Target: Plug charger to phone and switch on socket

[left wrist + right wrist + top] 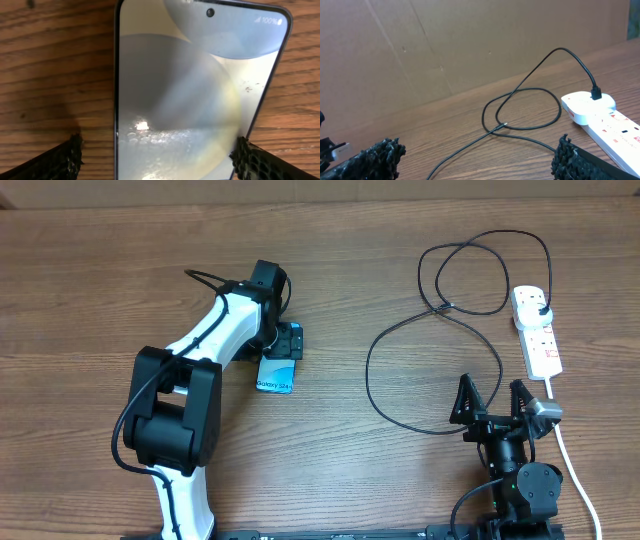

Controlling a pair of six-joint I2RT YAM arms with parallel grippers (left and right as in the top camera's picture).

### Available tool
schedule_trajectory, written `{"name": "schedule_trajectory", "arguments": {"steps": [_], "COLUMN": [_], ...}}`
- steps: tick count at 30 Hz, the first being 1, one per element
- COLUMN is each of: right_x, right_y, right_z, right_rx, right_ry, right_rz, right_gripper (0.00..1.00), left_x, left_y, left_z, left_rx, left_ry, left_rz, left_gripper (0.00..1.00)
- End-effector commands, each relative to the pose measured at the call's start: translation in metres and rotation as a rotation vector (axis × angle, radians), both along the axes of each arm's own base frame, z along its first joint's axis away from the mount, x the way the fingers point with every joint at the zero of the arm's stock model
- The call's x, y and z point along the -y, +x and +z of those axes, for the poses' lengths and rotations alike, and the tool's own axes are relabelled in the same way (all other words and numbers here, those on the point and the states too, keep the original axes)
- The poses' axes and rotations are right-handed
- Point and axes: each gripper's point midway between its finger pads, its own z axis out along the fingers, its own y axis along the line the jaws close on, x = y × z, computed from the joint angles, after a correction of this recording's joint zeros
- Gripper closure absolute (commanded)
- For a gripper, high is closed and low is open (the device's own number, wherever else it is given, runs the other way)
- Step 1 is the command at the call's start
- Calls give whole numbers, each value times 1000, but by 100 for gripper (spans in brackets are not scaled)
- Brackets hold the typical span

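The phone (277, 374) lies flat on the wood left of centre, its pale screen (195, 90) filling the left wrist view. My left gripper (288, 343) hovers over its far end, open, one finger on each side of it (160, 162); wood shows between the left finger and the phone's edge. The charger (400, 330) is a thin black cable looped on the right, its plug (541, 310) in the socket (537, 332). Its small connector tip (504, 125) lies loose on the table. My right gripper (492, 402) stands open and empty, near the cable (476, 157).
A thick white cord (572, 460) runs from the socket (607, 117) toward the front edge, right beside the right arm. A brown cardboard wall (445, 45) stands behind the table. The black cable (530, 92) loops between the right gripper and the socket.
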Motion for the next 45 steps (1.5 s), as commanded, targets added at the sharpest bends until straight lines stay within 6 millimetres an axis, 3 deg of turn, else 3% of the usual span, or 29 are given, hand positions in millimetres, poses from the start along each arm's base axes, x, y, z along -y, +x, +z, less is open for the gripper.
{"name": "schedule_trajectory", "arguments": {"steps": [1,14,27,35,45], "right_x": [0,0,0,0,0], "right_y": [0,0,0,0,0], "right_z": [-3,-3,-3,-3,-3], "right_rx": [0,0,0,0,0], "right_ry": [-11,-11,-11,-11,-11], "right_rz": [1,1,1,1,1], "right_gripper": [0,0,0,0,0], "left_x": [-5,-3,3,3,2], "left_y": [-31,-14,-17,-32,-47], "left_z": [-46,-22,-38,-55,-55], "left_rx": [-122,-101,-85,-113,-179], "left_ry": [104,121,87,59,24], "left_rz": [-67,-49,-122,-120,-91], "left_gripper": [1,0,1,0,0]}}
